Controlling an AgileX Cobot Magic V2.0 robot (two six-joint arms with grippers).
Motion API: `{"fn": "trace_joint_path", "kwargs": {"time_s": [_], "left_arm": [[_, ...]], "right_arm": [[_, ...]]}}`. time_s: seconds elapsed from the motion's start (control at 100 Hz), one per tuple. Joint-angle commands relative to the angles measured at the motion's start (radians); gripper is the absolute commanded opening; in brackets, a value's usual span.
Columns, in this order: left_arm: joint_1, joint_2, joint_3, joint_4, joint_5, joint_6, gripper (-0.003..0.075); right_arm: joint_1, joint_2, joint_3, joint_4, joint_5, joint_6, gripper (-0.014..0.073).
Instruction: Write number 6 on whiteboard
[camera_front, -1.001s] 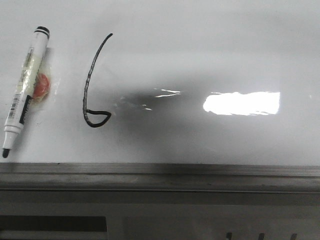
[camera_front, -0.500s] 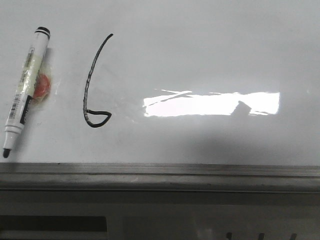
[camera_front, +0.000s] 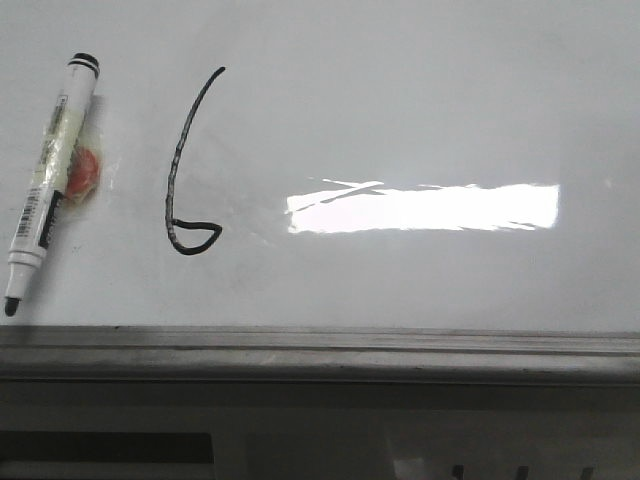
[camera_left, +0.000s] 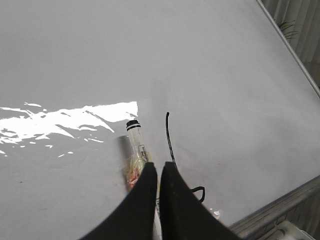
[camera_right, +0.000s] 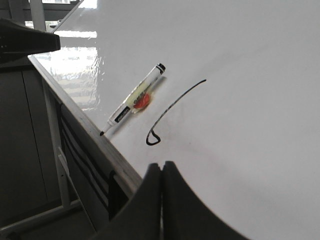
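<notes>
The dark shadow is gone from the whiteboard in the front view. The marker pen is lying left of the number 6. Both wrist views are showing the left gripper and right gripper empty, hovering near the 6

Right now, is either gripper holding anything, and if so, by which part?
Nothing is held. The left gripper is slightly open and the right gripper is shut on nothing. The marker lies loose on the whiteboard, left of the number 6.
</notes>
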Motion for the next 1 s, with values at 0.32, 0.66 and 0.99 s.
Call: {"fn": "trace_joint_path", "kwargs": {"time_s": [0.32,0.66,0.99], "left_arm": [[0.001,0.01,-0.026,-0.002,-0.072,0.001,-0.002],[0.064,0.01,0.02,0.048,-0.066,0.001,-0.002],[0.388,0.008,0.098,0.152,-0.084,-0.131,-0.002]], "right_arm": [[0.003,-0.002,0.012,-0.014,-0.079,-0.01,-0.0064],[0.003,-0.002,0.012,-0.014,-0.079,-0.01,-0.0064],[0.003,-0.002,0.012,-0.014,-0.079,-0.01,-0.0064]]}}
